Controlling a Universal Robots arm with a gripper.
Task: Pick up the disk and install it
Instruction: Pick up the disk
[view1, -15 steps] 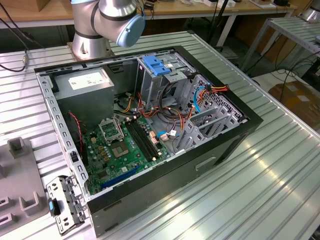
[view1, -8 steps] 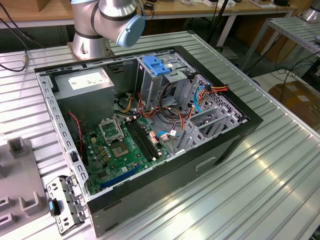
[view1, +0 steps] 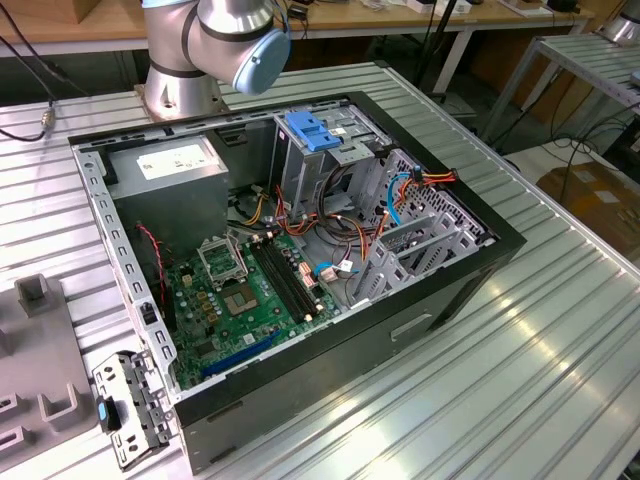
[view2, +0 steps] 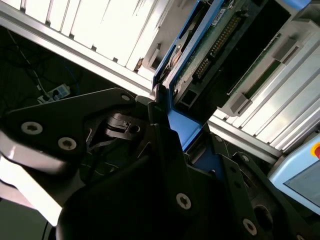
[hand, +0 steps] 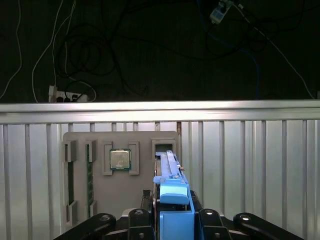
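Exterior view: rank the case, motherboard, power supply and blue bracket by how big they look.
1. Case, clearly the largest.
2. Motherboard.
3. Power supply.
4. Blue bracket, the smallest.

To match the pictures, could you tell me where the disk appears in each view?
First wrist view: disk edge-on, ahead of the end effector, beside the chip.
Second wrist view: disk's circuit board showing, ahead of the end effector.
Exterior view: ribbed table, the landmark all views share.
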